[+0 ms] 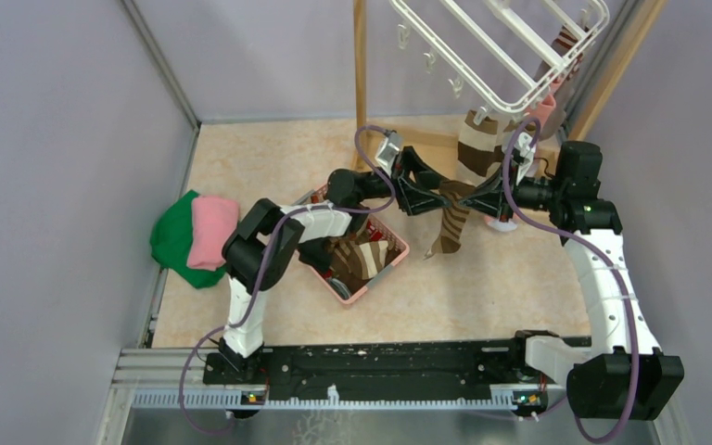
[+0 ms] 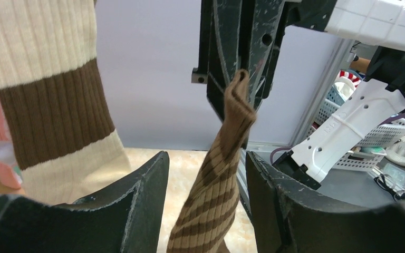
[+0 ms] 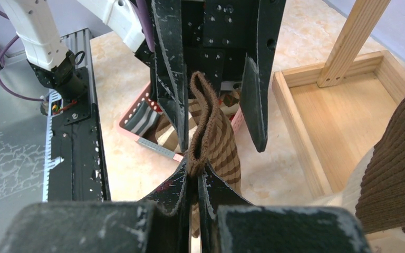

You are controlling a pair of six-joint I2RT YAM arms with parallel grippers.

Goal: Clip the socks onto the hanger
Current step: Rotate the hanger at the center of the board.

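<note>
A tan sock with thin brown stripes (image 1: 450, 222) hangs in the air between my two grippers. My right gripper (image 1: 478, 197) is shut on its cuff; the right wrist view shows the jaws (image 3: 195, 176) pinched on the folded edge of the sock (image 3: 213, 137). My left gripper (image 1: 433, 197) is open, its jaws standing either side of the sock (image 2: 216, 195) without touching it (image 2: 205, 174). The white grid hanger (image 1: 501, 46) hangs tilted at the top right. A brown and cream striped sock (image 1: 480, 148) and a pink one (image 1: 545, 109) hang from it.
A pink basket (image 1: 363, 258) with more striped socks sits below the left arm. Folded green and pink cloths (image 1: 195, 236) lie at the left. The wooden stand's post (image 1: 360, 74) and tray-like base (image 3: 337, 121) stand behind the grippers.
</note>
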